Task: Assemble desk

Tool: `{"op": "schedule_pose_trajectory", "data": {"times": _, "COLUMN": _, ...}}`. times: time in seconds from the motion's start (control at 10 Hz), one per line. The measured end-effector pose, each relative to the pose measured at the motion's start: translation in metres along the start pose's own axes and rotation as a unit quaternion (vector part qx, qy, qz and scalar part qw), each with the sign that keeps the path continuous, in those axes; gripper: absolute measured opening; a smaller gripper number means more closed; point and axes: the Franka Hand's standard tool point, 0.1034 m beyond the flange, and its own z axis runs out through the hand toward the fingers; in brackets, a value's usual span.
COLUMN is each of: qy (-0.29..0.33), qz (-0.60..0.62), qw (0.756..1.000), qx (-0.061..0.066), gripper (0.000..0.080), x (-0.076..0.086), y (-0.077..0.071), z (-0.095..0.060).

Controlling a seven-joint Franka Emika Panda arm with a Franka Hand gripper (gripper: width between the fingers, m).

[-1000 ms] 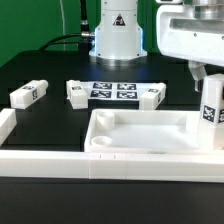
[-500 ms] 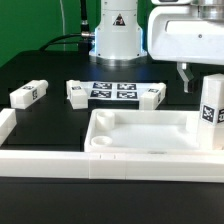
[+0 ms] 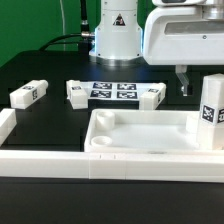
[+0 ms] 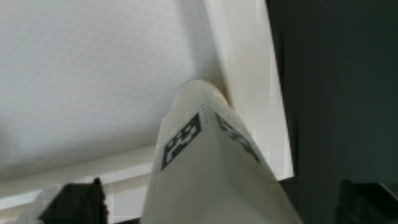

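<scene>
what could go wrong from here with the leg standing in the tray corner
1. The gripper is open with its fingers either side of the upright leg; a sideways move before lifting clear could clip and tip it.
2. Whether that leg sits fully in the corner of the desk top cannot be seen, so it may be loose and lean.
3. A low swing toward the nearest loose leg could knock it out of position.

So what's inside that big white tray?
One tagged white leg stands upright at the tray's end on the exterior view's right. A round socket in the near corner at that view's left is empty; the floor between is bare. The leg hides whatever holds its foot.
</scene>
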Motion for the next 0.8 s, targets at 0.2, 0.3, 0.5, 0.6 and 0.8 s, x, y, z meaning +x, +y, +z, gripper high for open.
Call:
{"op": "schedule_pose_trajectory", "data": {"times": 0.2, "qy": 0.002, "qz": -0.112, "qw": 0.994, "qx": -0.004, "gripper": 0.0649, "x": 0.0010, "y": -0.0014, "z": -0.0011}}
{"op": "schedule_pose_trajectory", "data": {"times": 0.3, "qy": 0.001, "qz": -0.134, "qw": 0.991, "qx": -0.005, "gripper": 0.0649, "x": 0.0010, "y": -0.0006, "z": -0.0005}}
{"op": "schedule_pose_trajectory", "data": {"times": 0.5, "qy": 0.000, "qz": -0.212, "qw": 0.977, "qx": -0.005, "gripper": 0.0649, "x": 0.0013, "y": 0.0014, "z": 0.0002}}
{"op": "schedule_pose_trajectory", "data": {"times": 0.6, "qy": 0.000, "qz": -0.234, "qw": 0.972, "qx": -0.005, "gripper": 0.0649, "x": 0.0012, "y": 0.0019, "z": 0.0004}}
{"op": "schedule_pose_trajectory", "data": {"times": 0.8, "qy": -0.001, "qz": -0.286, "qw": 0.958, "qx": -0.006, "gripper": 0.0649, "x": 0.0011, "y": 0.0024, "z": 0.0006}}
